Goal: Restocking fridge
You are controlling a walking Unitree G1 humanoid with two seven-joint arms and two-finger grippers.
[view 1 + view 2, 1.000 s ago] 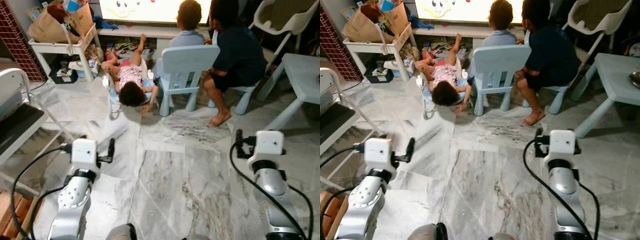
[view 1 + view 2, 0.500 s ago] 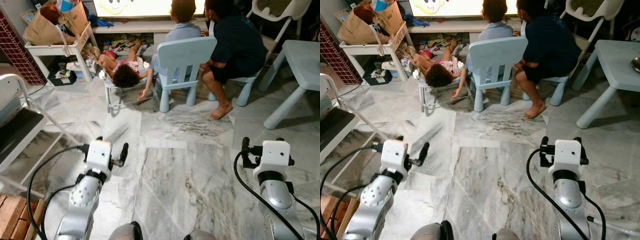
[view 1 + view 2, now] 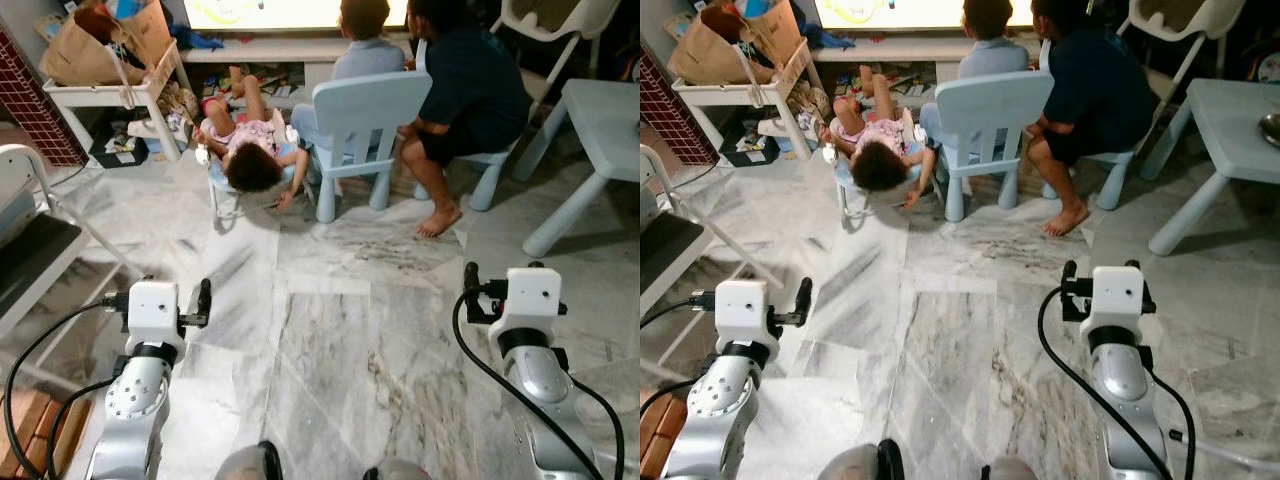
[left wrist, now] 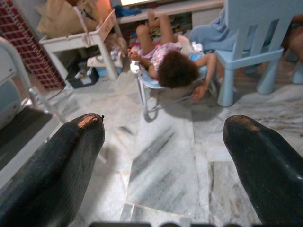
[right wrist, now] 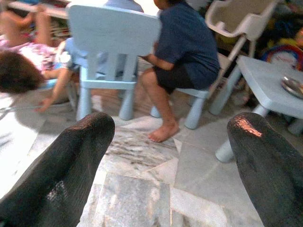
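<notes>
No fridge or goods to stock are in sight. My left gripper (image 4: 163, 156) is held low over the marble floor (image 3: 340, 350), open, with nothing between its black fingers (image 4: 66, 161). My right gripper (image 5: 170, 156) hangs at the same height on the other side, also open and holding nothing. In the eye views the left gripper (image 3: 160, 292) and the right gripper (image 3: 503, 275) both point forward toward a group of people.
A child (image 3: 250, 160) lies back in a low seat ahead. Another child sits on a pale blue chair (image 3: 370, 110), beside a person in a dark shirt (image 3: 470, 90). A pale blue table (image 3: 600, 130) stands right, a white table with a paper bag (image 3: 110, 90) left, a white frame (image 3: 30, 230) near left.
The whole view has swayed, so the camera has moved. The child in the low seat has shifted and still has the legs up. Both arms swung slightly in view.
</notes>
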